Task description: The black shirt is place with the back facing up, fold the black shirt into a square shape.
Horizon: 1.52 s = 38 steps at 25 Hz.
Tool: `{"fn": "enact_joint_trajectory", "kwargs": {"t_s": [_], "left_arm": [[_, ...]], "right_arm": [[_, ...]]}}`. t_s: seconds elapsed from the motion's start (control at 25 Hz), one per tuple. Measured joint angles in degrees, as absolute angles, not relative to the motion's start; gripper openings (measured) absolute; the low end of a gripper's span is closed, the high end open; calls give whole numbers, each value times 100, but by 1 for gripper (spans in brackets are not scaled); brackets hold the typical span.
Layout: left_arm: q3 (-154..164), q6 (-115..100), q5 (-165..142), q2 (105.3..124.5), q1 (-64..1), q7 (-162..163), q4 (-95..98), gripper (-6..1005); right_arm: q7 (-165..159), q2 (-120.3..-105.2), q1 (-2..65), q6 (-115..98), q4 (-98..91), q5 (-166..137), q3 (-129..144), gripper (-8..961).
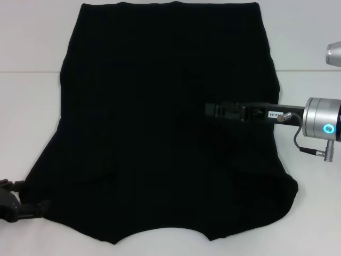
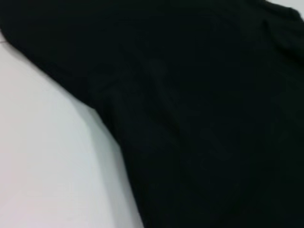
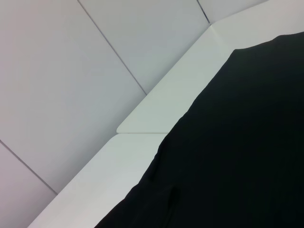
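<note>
Nearest me, my left gripper [image 1: 18, 205] is sitting at the near left sleeve corner of the black shirt [image 1: 160, 133], which is lying flat across the white table [image 1: 26, 106]; its fingers are open. My right gripper [image 1: 213, 111] is over the right half, fingers unreadable, and I cannot tell whether it is moving or still. Bare table is lying open along both side edges and beyond the far hem.

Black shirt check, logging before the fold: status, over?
Black shirt spread flat on white table. Right gripper over shirt's right half. Left gripper at near-left sleeve edge. Nothing in the way.
</note>
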State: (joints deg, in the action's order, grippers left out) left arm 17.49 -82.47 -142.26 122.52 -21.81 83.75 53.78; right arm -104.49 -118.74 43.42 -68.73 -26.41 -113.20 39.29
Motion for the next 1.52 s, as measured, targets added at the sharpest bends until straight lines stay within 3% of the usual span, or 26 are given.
{"fn": "enact_joint_trajectory", "kwargs": {"t_s": [1.52], "left_arm": [[1766,-8555,-14280,12241,-2168,8644,5831,962]], "right_arm": [[-10432,-11874,4346,-6803,-2638,-11320,3929,774]]}}
